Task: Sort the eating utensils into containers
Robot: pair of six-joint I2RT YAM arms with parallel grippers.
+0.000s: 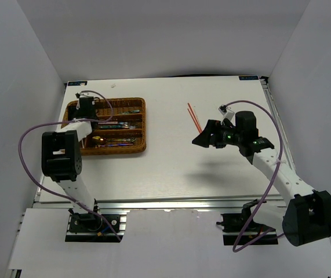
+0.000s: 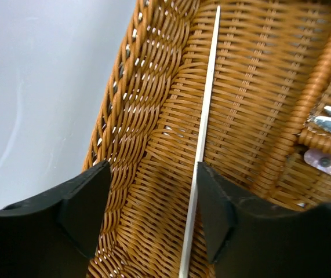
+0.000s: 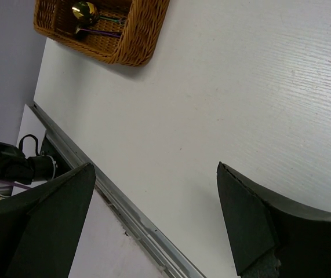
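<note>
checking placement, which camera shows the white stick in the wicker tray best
Left wrist: the white stick lies lengthwise on the wicker tray floor by the open left pincer. Top external: the left arm covers it. Right wrist shows only another tray corner.

We count one wicker tray (image 1: 143, 124), two red-orange chopsticks (image 1: 193, 116) on the counter (image 1: 171, 168), plus one white stick (image 2: 203, 133) and one gold-bowled spoon (image 3: 84, 10) inside. The other cutlery (image 1: 119, 124) is too tiny to count.
</note>
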